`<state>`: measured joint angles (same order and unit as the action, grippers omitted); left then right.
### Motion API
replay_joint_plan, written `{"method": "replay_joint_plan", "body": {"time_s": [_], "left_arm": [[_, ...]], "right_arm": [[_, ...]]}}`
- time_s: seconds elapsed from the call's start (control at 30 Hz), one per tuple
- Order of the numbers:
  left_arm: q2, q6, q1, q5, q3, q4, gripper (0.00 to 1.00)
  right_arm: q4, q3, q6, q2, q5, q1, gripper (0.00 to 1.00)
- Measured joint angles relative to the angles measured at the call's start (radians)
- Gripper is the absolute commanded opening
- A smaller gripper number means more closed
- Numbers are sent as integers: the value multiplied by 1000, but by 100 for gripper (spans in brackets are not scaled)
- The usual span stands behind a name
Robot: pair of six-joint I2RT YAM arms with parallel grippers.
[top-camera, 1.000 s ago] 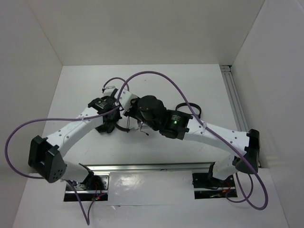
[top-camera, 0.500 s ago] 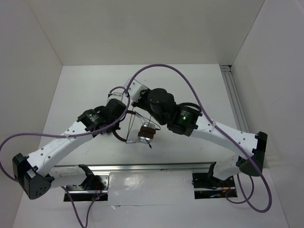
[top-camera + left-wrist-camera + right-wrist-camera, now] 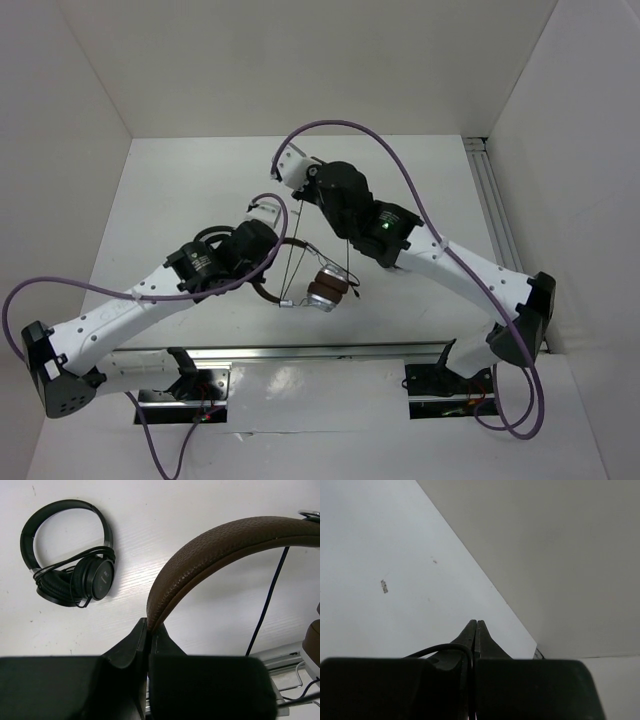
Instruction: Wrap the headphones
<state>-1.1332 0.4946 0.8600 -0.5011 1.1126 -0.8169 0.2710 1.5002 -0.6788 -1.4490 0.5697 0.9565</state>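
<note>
The headphones hang above the table, with their brown headband (image 3: pixel 220 545) pinched in my shut left gripper (image 3: pixel 148 630). In the top view the silver and brown earcups (image 3: pixel 328 287) dangle just right of my left gripper (image 3: pixel 262 272). The thin black cable (image 3: pixel 288 268) runs taut from the headphones up toward my right gripper (image 3: pixel 284 163), which is raised toward the back. In the right wrist view the right gripper (image 3: pixel 474 625) is shut, with the cable (image 3: pixel 440 649) looping into its closed fingers. The cable (image 3: pixel 265 605) also shows in the left wrist view.
An all-black pair of headphones (image 3: pixel 70 575) lies on the white table, mostly under my left arm in the top view (image 3: pixel 208 235). A metal rail (image 3: pixel 330 352) runs along the near edge. White walls close in the back and both sides.
My right gripper has moved back and up, drawing the cable out. My left arm has swung right and nearer, carrying the headphones, so the earcups now hang further right.
</note>
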Motion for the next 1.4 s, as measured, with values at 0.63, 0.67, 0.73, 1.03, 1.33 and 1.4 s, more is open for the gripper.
{"method": "replay_joint_plan", "body": {"time_s": [0.63,0.67,0.73,1.03,1.33,1.4], "left_arm": [[6,5,24,-81,143,-143,0],[10,4,25,-76,145,-142,0],[22,-1,25,-51,145,-137,0],[80,-28,25,30,187,-115,0],[102,-16,26,-15,254,-165,0],[102,-16,27,-19,273,-177,0]], "right_arm": [[50,45,62,-108,-236,-271,0],[51,45,70,-113,-254,-284,0],[49,43,83,-119,-290,-306,0],[-26,-14,140,-133,-443,-355,0],[-161,-137,259,-138,-605,-367,0],[-186,-169,294,-138,-651,-369,0]]}}
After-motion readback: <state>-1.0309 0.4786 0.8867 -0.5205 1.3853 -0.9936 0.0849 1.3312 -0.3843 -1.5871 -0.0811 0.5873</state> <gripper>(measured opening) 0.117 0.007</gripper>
